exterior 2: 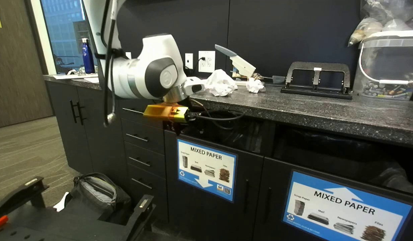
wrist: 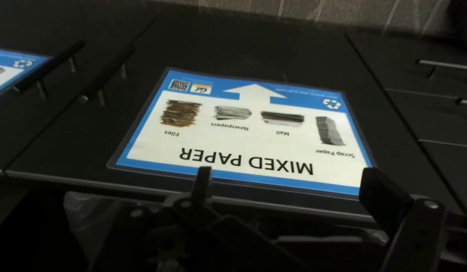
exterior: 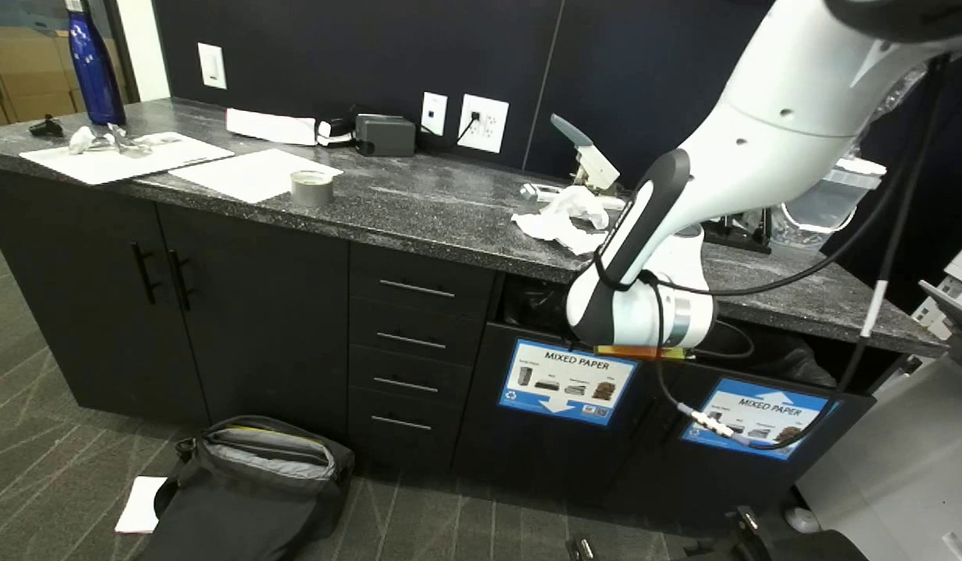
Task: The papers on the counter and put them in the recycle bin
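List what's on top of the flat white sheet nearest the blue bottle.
Crumpled whitish scraps lie on the white sheet. Whatever is directly beneath them is covered, so can't tell.

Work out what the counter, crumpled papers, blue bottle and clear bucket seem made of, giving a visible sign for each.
Counter: stone or perhaps laminate imitating it; dark, with pale speckles and a low sheen.
Crumpled papers: thin, matte white paper, judging by the sharp creases.
Blue bottle: probably glossy coated metal, from its sheen; glass is possible.
Clear bucket: likely smooth plastic, being see-through.
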